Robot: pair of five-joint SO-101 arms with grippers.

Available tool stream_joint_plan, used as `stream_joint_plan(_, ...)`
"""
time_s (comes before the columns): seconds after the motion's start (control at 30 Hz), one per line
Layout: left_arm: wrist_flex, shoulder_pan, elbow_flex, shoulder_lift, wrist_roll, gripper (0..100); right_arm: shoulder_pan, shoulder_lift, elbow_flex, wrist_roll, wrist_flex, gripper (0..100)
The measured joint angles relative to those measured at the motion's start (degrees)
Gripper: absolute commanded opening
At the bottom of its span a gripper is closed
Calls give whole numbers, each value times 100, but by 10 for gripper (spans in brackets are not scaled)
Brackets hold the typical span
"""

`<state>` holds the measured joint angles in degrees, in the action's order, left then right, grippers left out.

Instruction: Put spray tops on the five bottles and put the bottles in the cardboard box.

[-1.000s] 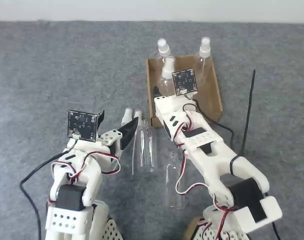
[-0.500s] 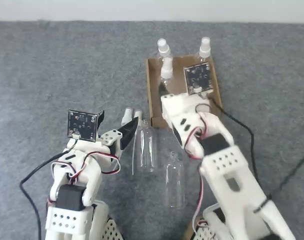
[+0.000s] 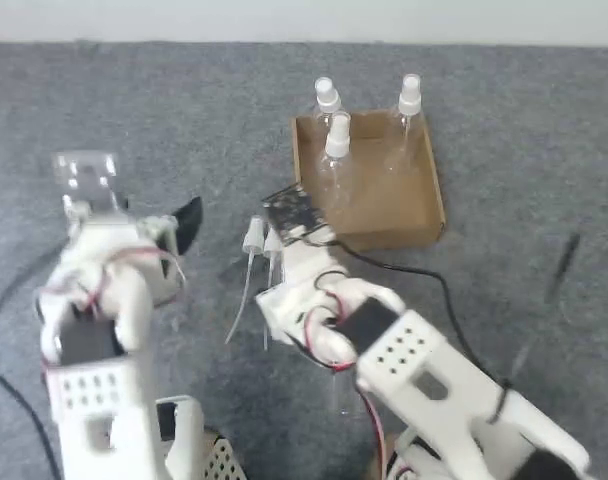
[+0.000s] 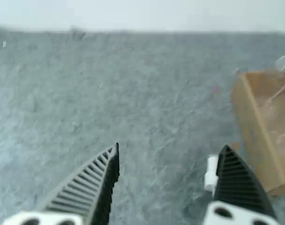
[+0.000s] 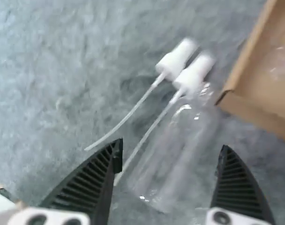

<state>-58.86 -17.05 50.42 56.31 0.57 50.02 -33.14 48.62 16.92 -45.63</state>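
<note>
Spray tops, two white plastic ones [image 5: 195, 70], lie past the right gripper [image 5: 168, 187], spread wide and empty over a clear uncapped plastic bottle [image 5: 180, 159] beside the brown cardboard box [image 5: 262, 98] holding three capped bottles [image 3: 337, 140] toward the far edge of the grey tabletop [image 3: 134, 100]; the left gripper [image 4: 168, 187] gapes empty too; capping seems in hand, needing a pinch on one top.

High view overlooks the table [image 3: 134, 100]; 2 low wrist views both catch the cardboard box [image 4: 269, 126].
</note>
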Motion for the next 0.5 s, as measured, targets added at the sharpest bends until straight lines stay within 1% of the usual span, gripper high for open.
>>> stream_joint_plan(0.1,-35,-193,-290,-967,-35,308,141,695,-273,62,-70,264)
stream_joint_plan(0.17,-35,-193,-299,-1345,-35,308,229,1160,-448,114,-132,264)
stream_joint_plan(0.23,-26,-193,-299,-1477,-35,308,246,1512,-571,299,-158,264)
stream_joint_plan(0.33,193,-193,-281,-1486,-35,308,229,1899,-686,624,-158,264)
stream_joint_plan(0.5,325,-193,-167,-1495,-35,308,229,2171,-695,782,-158,263)
